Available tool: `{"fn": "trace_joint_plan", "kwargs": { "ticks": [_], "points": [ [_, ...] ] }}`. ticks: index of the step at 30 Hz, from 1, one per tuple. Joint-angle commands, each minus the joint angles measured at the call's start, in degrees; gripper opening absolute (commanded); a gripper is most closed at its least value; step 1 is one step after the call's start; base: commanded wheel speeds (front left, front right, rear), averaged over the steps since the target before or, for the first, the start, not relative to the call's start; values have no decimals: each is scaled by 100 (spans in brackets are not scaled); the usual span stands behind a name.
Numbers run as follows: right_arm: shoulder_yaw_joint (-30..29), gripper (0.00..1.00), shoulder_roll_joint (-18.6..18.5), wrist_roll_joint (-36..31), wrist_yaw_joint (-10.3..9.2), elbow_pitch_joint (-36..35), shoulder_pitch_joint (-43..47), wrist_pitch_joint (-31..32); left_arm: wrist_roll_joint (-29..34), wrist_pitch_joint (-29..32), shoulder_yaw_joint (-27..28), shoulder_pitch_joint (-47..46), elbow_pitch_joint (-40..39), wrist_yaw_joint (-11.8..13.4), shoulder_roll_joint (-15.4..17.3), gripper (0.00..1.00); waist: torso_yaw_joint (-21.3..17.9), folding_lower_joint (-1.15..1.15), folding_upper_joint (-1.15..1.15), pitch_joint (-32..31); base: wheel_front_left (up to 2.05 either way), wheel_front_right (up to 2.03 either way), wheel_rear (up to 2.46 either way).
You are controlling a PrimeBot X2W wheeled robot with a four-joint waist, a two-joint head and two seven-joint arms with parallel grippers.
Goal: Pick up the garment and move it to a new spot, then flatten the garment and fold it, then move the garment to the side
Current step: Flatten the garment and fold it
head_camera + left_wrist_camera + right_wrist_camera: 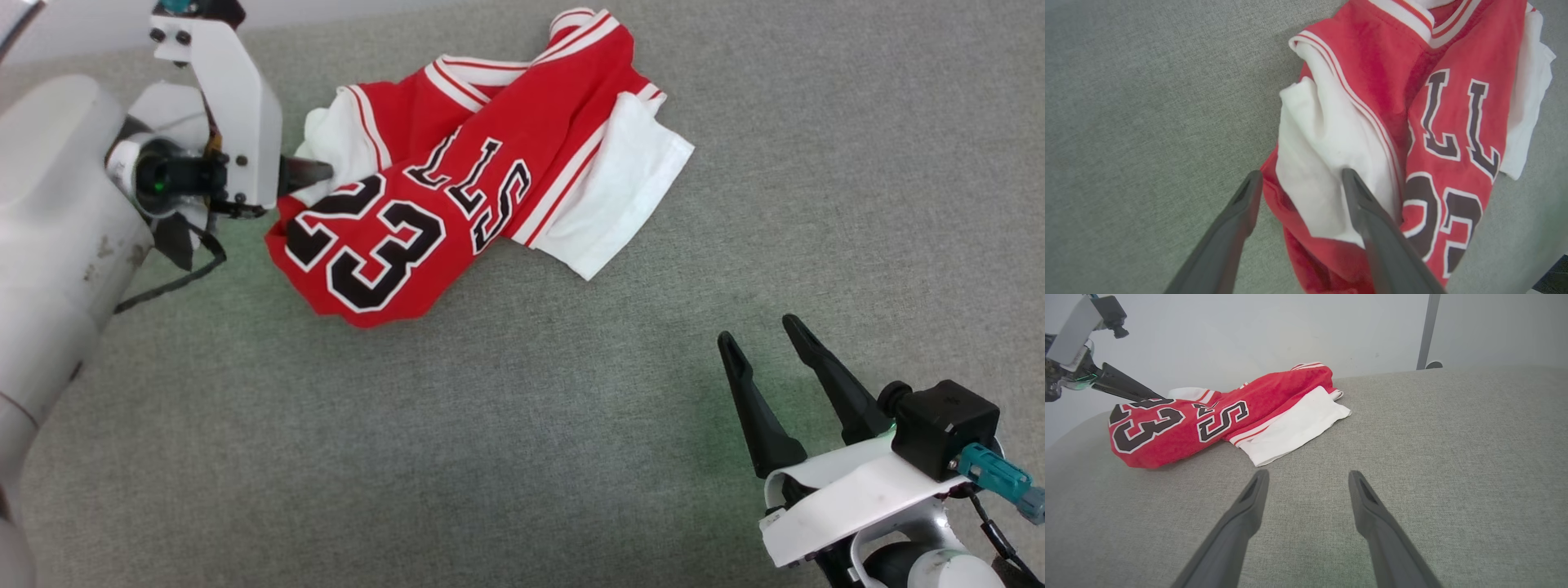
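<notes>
The left gripper has its two dark fingers spread wide, clamping nothing. In the left wrist view they straddle a bunched white sleeve at the left edge of the garment. One fingertip lies over that sleeve and the other sits at the red hem, next to the bare grey cloth. I cannot tell whether either tip presses into the fabric.

The right gripper is also parted wide and empty. It hangs over the near right part of the grey fabric surface, well apart from the garment.

The garment lies crumpled on the far left of that surface, beside the left gripper. It is red with black, white-edged lettering. A large "23" faces up on its near left end, which bulges in a rounded fold, and the letters run off diagonally toward the far side. Striped white-and-red trim shows along its far edge. A second white sleeve lies spread flat to the right.

In the right wrist view a pale wall rises beyond the surface, with a grey post at far right.
</notes>
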Motion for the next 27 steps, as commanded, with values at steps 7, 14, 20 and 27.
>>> {"fn": "trace_joint_plan", "kwargs": {
  "ticks": [7,14,20,27],
  "points": [
    [17,100,24,-37,-6,55,-72,-60,-156,318,40,-63,103,-15,24,100,-12,0,0,51,0,0,0],
    [34,100,38,-15,-6,88,-105,-84,-218,231,99,-56,48,-16,-1,49,8,0,0,69,0,0,0],
    [-6,100,49,-26,-6,112,-118,-101,-287,237,150,-21,27,-16,-16,0,16,0,0,72,0,0,0],
    [-69,100,59,-37,-6,159,-9,-67,-401,-74,318,25,-100,-16,-39,0,181,0,0,-147,0,0,0]
  ]
}}
